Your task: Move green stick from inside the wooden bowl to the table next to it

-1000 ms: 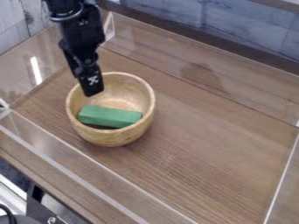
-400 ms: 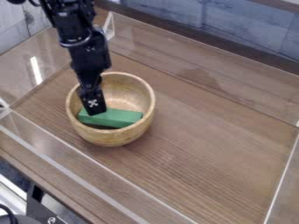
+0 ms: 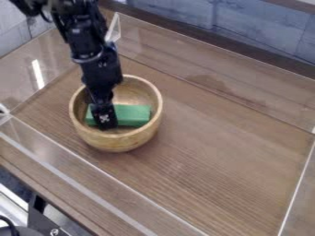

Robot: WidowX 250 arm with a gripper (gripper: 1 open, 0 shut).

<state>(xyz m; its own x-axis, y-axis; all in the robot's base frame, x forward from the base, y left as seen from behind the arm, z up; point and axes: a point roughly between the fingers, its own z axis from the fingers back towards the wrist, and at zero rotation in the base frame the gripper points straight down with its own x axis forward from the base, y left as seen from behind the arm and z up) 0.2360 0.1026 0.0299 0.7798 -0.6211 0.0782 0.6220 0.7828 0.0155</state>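
A: We saw the dark brown wood-grain counter [image 3: 234,157] carrying the round tan wooden bowl [image 3: 138,132], with the small bright green stick [image 3: 133,115] lying flat inside it.

B: We found the black hand [image 3: 103,115] pointing straight down into the bowl, its fingers spread wide over the stick's left end, gripping nothing yet.

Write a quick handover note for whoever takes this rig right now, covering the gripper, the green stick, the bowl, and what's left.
Gripper: open, pointing down, lowered into the wooden bowl over the left end of the green stick; no grip yet.
Green stick: lying flat inside the bowl.
Bowl: upright on the table, left of centre.
Done: approach and descent into the bowl.
Left: close on the stick, lift it out, set it on the table beside the bowl.
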